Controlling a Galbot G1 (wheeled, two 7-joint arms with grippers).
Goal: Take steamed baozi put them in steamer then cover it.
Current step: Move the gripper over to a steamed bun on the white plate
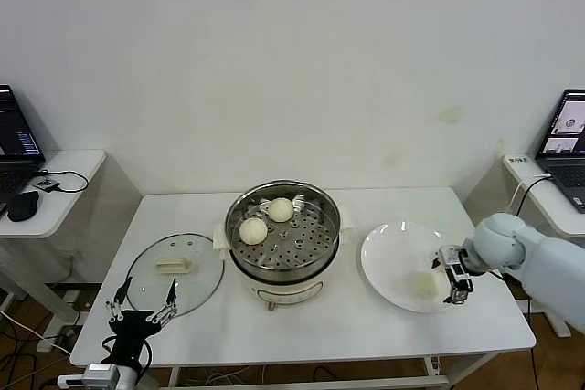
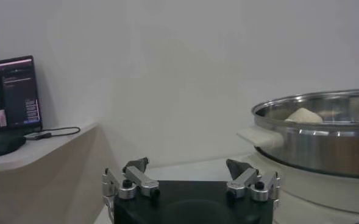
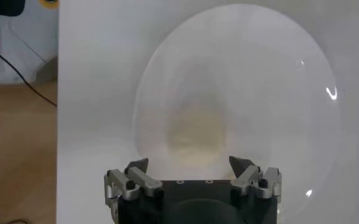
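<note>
The steamer [image 1: 283, 258] stands uncovered at mid-table with two steamed baozi [image 1: 253, 229] [image 1: 281, 209] on its perforated tray. A third baozi [image 1: 425, 284] lies on the white plate [image 1: 391, 246] to the right. My right gripper [image 1: 448, 279] hovers open at the plate's right edge; in its wrist view the baozi [image 3: 194, 129] lies just ahead of the open right gripper [image 3: 189, 164]. The cover [image 1: 151, 276] lies flat left of the steamer. My left gripper [image 1: 143, 304] is open at the cover's front edge, holding nothing. The left wrist view shows the left gripper [image 2: 187, 164], the steamer [image 2: 325, 143] and a baozi [image 2: 304, 114].
Side desks with laptops [image 1: 16, 148] [image 1: 567, 139] flank the table on both sides. A wall rises close behind the table. The table's front edge [image 1: 302, 353] runs just in front of both grippers.
</note>
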